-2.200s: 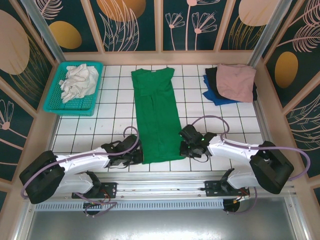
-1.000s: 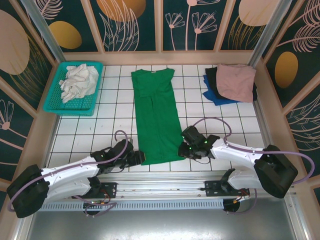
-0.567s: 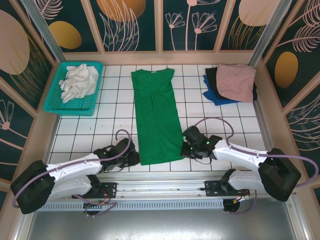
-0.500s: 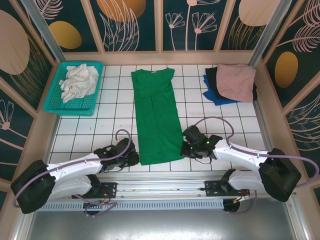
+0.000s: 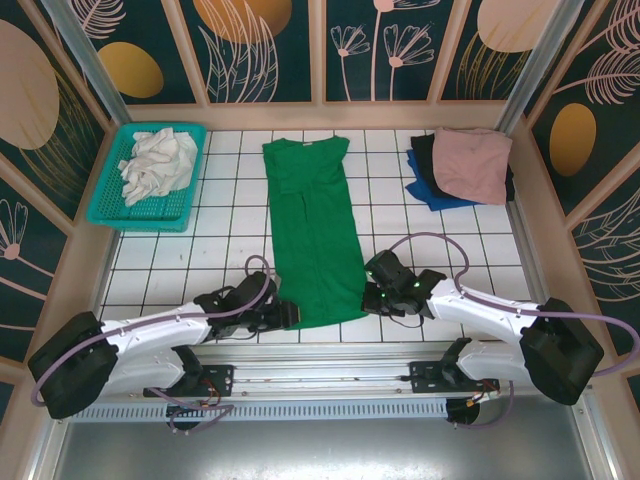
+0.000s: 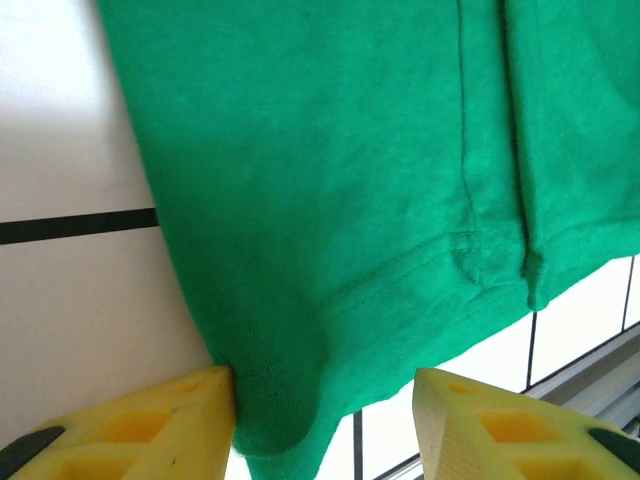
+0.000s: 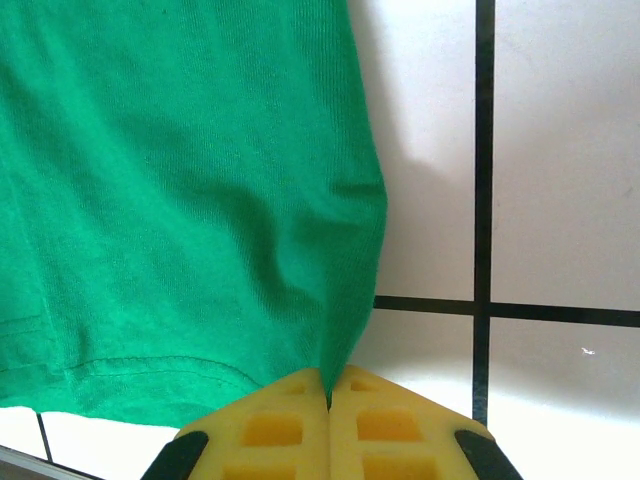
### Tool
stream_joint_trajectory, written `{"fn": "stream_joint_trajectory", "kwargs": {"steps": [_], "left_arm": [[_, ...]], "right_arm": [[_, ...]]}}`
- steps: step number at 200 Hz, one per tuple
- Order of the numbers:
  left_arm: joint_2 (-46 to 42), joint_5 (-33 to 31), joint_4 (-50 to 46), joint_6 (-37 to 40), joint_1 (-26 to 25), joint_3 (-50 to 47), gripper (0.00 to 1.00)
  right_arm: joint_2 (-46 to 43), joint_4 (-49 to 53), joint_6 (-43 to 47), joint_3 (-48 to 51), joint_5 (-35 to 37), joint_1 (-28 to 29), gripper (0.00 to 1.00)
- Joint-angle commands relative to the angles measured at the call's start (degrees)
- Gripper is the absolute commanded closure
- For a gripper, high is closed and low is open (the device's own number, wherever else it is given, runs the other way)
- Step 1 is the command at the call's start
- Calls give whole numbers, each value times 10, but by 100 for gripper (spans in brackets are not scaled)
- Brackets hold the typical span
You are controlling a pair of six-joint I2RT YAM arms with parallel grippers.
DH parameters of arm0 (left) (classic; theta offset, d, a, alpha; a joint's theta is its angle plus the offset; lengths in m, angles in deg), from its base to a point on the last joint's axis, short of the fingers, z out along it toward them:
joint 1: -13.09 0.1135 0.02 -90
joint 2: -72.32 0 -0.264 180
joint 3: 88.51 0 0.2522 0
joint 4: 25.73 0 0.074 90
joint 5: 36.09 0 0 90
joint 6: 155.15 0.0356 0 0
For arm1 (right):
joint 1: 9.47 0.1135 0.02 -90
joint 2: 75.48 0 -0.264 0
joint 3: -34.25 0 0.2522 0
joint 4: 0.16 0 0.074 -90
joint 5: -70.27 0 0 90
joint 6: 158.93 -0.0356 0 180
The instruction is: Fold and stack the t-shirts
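The green t-shirt (image 5: pixel 313 235) is spread on the bench (image 5: pixel 230 230), its long axis running away from the arms. Its near right corner is pinched by the closed right tool (image 7: pixel 328 385). Its near left corner sits within the left tool (image 6: pixel 325 420), which is held open.

Bright, even light falls from above on the white table (image 5: pixel 230 200), with no glare in the overhead view. The arms throw only soft, short shadows near the table's near edge, and the wall panels stay darker. In the left wrist view the green t-shirt (image 6: pixel 350 200) looks slightly soft, and the tile at upper left is washed out. In the right wrist view its weave is crisp, a soft grey shadow lies beside its edge, and the right pincer (image 7: pixel 328 385) is slightly blurred.
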Motion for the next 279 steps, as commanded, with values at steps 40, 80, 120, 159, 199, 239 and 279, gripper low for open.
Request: {"fn": "stream_joint_trajectory", "kwargs": {"steps": [40, 80, 120, 159, 199, 239, 279], "left_arm": [[30, 17, -92, 43, -2, 31, 71], [21, -13, -94, 49, 0, 71, 100], [12, -55, -91, 83, 77, 136, 100], [115, -66, -74, 162, 174, 253, 100], [237, -28, -62, 207, 271, 364, 100], [355, 14, -68, 239, 316, 450, 100], [414, 40, -72, 253, 336, 488, 100]], "right_arm": [[-4, 1, 13, -12, 21, -5, 100], [-4, 3, 25, -38, 25, -8, 100], [19, -1, 61, -98, 40, -34, 100], [121, -50, 131, -203, 32, -102, 100], [281, -74, 192, -364, -15, -182, 100], [432, -37, 229, -534, -66, -224, 100], [515, -11, 237, -616, -88, -236, 100]]}}
